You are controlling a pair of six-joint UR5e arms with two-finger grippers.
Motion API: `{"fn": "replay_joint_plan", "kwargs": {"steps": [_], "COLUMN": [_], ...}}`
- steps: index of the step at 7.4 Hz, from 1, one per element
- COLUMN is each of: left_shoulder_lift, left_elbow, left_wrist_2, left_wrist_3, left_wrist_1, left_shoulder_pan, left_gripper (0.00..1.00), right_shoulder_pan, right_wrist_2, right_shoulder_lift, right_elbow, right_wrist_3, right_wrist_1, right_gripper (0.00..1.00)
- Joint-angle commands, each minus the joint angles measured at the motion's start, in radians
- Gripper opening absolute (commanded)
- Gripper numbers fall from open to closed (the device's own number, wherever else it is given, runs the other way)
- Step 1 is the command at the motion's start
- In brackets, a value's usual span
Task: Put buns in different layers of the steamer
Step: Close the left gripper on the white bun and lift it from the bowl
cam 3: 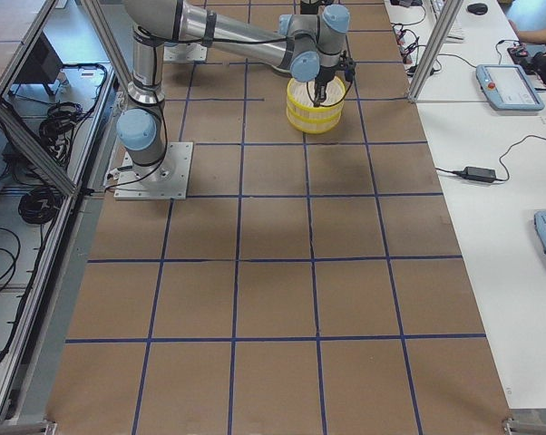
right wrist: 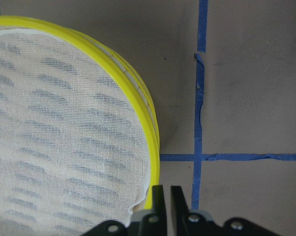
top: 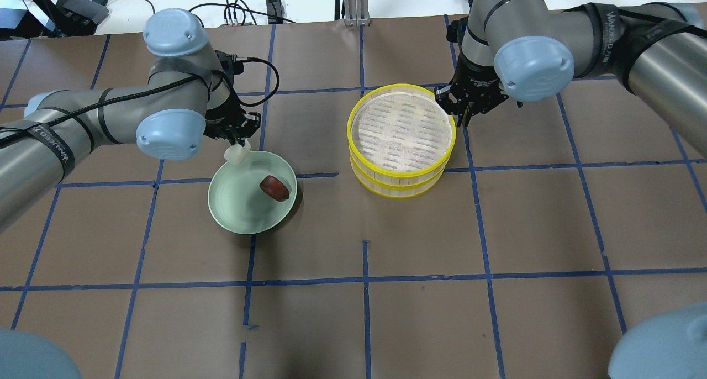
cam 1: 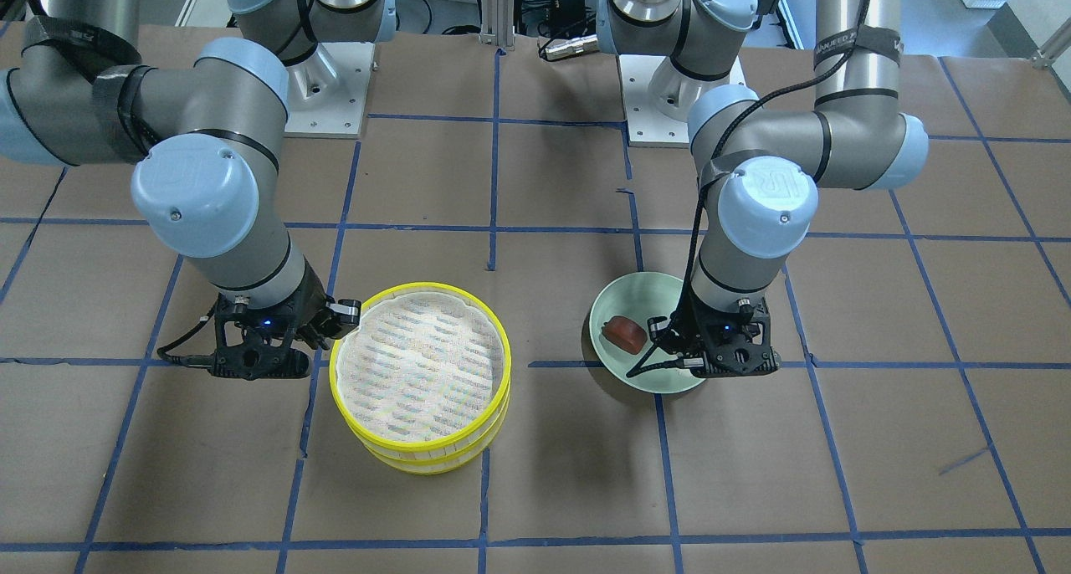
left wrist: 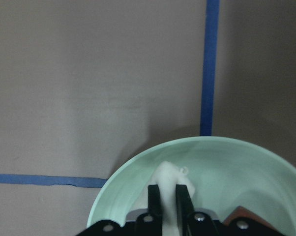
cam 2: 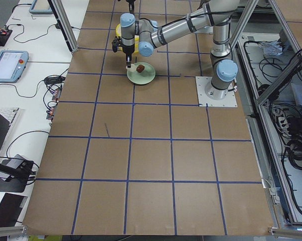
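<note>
Left fingers (left wrist: 155, 201) clench white oblong bun (left wrist: 170, 177) above pale green round plate (left wrist: 246, 172).
Right fingers (right wrist: 158, 199) sit close-set at yellow-rimmed steamer tray's (right wrist: 64, 128) edge; grip unclear.

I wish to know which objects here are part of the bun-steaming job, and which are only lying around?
Job: white bun, held in the left gripper; reddish-brown bun; green plate holding that bun; two stacked steamer trays; right gripper, at their rim.
Only lying about: blue tape lines; control tablet.
</note>
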Motion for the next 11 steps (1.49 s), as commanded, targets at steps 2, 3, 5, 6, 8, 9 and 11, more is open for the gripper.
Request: {"fn": "replay_joint_plan", "kwargs": {"steps": [2,3,5,6,8,9,11], "left_shoulder_lift": [0.041,0.038,0.032,0.029,0.025,0.027,0.025], "left_elbow": [0.013,0.013,0.011,0.011,0.010,0.008,0.007], "left_wrist_2": [-0.011,-0.041,-0.043,-0.043,-0.043,-0.043,-0.045], "left_wrist_3": [-0.035,-0.053,-0.053,-0.053,-0.055,-0.056,-0.056], "left_wrist_1": [-0.028,-0.026,-0.019,-0.017,-0.017,-0.017,-0.015], "left_shoulder_pan": [-0.024,-0.027,-0.029,-0.029,-0.029,-0.029,-0.029], "left_gripper": [0.21,0.21,0.21,0.21,0.21,0.21,0.21], "right_shoulder_pan": [0.001,0.001,0.001,0.001,0.001,0.001,0.001], "right_wrist_2": [0.010,0.010,0.037,0.055,0.043,0.040,0.039], "right_shoulder_lift": [0.014,0.024,0.046,0.055,0.054,0.054,0.051], "right_elbow": [0.010,0.008,0.015,0.024,0.033,0.038,0.033], "right_wrist_3": [0.048,0.048,0.050,0.059,0.129,0.112,0.113], "right_wrist_1": [-0.015,-0.017,-0.060,-0.064,-0.064,-0.064,-0.060], "right_gripper": [0.48,0.55,0.66,0.64,0.19,0.08,0.06]}}
